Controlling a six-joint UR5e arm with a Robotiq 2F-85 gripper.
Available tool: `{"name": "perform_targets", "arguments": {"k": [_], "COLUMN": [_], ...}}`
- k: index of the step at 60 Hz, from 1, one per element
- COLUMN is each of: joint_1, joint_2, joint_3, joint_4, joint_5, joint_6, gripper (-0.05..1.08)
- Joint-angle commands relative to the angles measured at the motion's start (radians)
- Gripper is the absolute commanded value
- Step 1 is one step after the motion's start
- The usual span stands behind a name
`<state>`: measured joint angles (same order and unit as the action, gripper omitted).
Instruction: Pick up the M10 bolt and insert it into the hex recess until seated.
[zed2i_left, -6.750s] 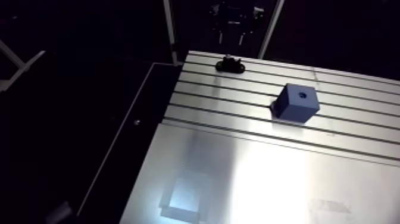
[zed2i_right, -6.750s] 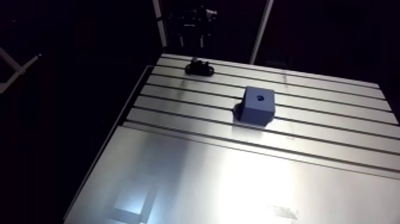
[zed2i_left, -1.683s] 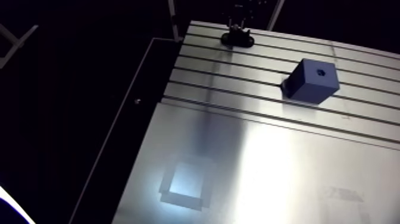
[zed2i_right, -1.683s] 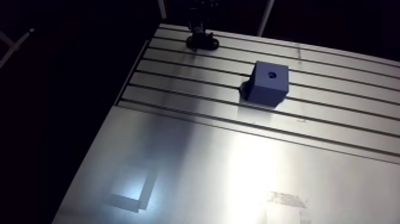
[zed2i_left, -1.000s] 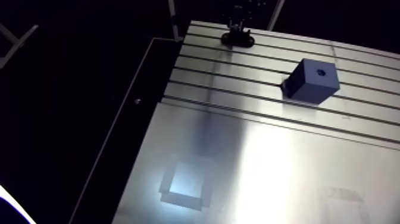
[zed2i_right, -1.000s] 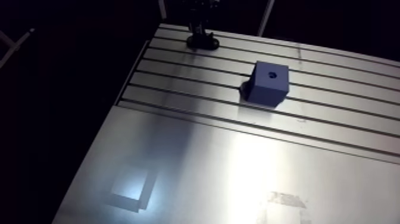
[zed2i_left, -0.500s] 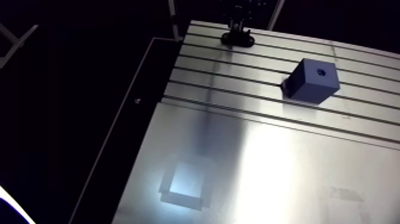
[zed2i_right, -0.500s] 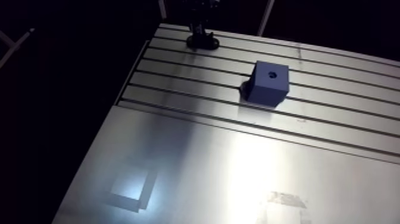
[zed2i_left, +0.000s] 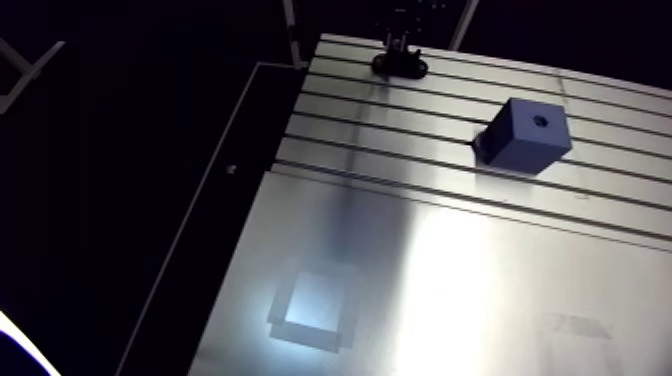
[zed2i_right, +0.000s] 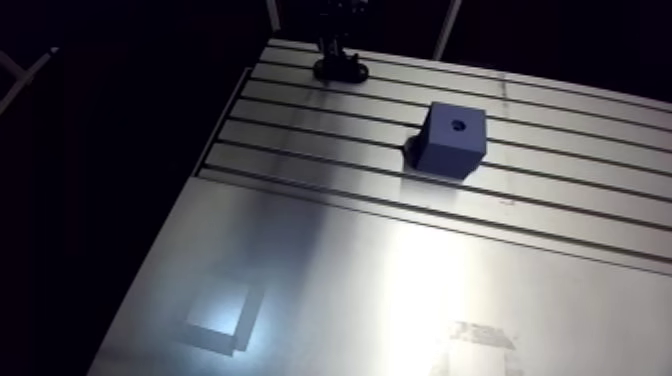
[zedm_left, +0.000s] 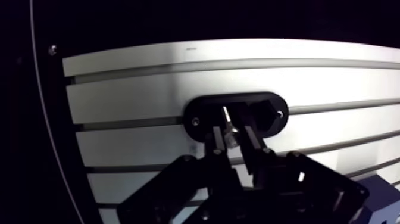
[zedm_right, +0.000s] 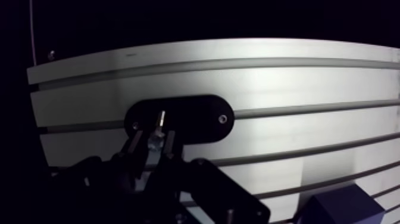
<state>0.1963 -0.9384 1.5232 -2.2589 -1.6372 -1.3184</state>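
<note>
Tool (zedm_left: 232, 133) lowered to black oval holder (zedm_left: 269, 111), clamping shiny bolt (zedm_left: 227, 115)

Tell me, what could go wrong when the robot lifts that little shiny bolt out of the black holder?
1. The gripper pinches the M10 bolt on a small, smooth part, so the bolt might slip or tilt as it comes up.
2. The bolt stands in the black holder and could snag there.
3. The hole on top of the blue block looks small, so a tilted bolt might jam at its rim.

Slotted table (zed2i_left: 400, 280): black holder (zed2i_left: 400, 66), blue block (zed2i_left: 528, 135).
</note>
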Motion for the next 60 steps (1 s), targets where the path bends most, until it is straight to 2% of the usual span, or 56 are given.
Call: {"name": "perform_targets", "arguments": {"k": [1, 17, 60], "joint_1": [0.0, -0.001, -0.001], "joint_2": [0.001, -0.001, -0.03], "joint_3": [-0.001, -0.001, -0.014], "joint_4": [0.0, 0.0, 0.003], "joint_5": [0.0, -0.002, 0.008], "joint_6": [0.0, -0.001, -0.033], "gripper": [0.71, 0.72, 0.73]}}
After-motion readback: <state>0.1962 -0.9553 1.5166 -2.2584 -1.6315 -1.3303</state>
